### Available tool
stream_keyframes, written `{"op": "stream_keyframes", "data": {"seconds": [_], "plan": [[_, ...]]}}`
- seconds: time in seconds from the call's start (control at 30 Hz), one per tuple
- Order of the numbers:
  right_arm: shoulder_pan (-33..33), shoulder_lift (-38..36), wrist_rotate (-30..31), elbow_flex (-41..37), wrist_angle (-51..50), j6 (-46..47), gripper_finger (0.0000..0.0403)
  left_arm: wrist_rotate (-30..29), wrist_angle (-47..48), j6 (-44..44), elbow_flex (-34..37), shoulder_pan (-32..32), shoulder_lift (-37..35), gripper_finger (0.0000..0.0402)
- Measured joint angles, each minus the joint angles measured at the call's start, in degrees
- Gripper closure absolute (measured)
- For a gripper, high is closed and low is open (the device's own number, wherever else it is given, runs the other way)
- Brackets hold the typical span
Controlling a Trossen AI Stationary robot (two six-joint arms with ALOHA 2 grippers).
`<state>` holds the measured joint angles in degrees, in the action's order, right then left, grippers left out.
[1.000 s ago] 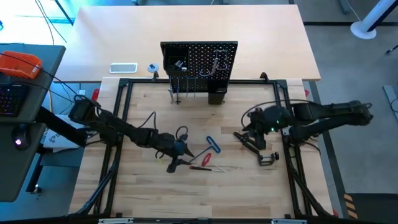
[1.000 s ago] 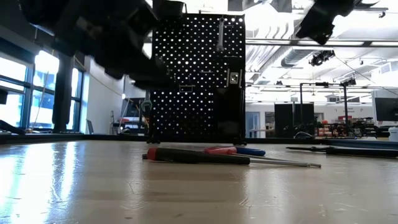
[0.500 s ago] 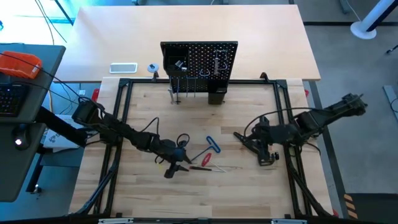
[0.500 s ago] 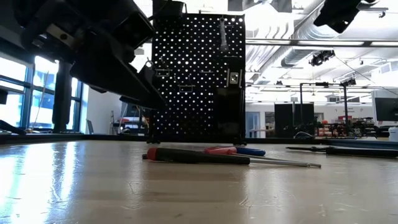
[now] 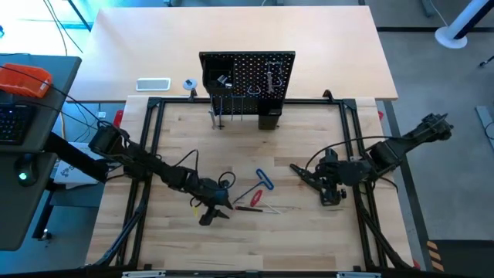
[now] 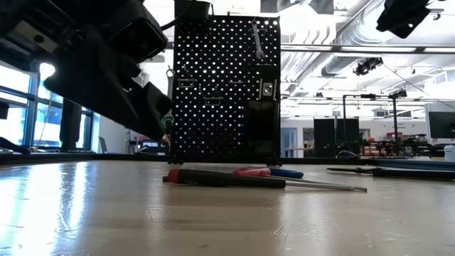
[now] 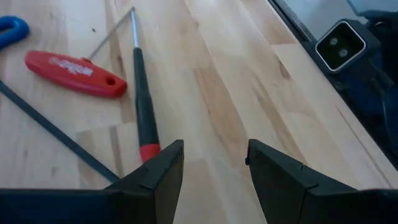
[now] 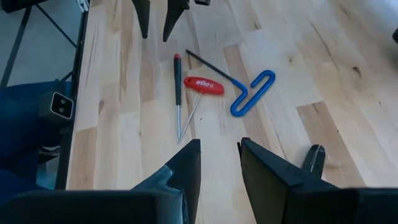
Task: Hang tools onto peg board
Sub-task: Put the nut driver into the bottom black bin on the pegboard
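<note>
High view shows the peg board (image 5: 247, 81) seemingly part-filled, screwdrivers (image 5: 251, 202) still down, my left gripper (image 5: 212, 215) and right gripper (image 5: 330, 189) both parted, empty.

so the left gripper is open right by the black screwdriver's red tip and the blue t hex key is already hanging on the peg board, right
Not quite: the blue T hex key lies on the table, not on the peg board, as the high view shows. The rest holds: the left gripper is open beside the red tip of the black screwdriver.
</note>
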<state>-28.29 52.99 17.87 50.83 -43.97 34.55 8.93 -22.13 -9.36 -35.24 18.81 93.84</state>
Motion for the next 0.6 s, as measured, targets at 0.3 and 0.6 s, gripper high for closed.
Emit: {"op": "stream_keyframes", "data": {"seconds": [0.3, 0.6], "plan": [[-1.6, 0.0, 1.2, 0.0, 0.0, 0.6, 0.0295, 0.0, 0.6, -1.2, 0.0, 1.5, 0.0, 0.0229], [-1.6, 0.0, 1.2, 0.0, 0.0, 1.0, 0.0295, -0.1, 1.9, -3.1, 0.0, 3.3, 0.0, 0.0229]]}}
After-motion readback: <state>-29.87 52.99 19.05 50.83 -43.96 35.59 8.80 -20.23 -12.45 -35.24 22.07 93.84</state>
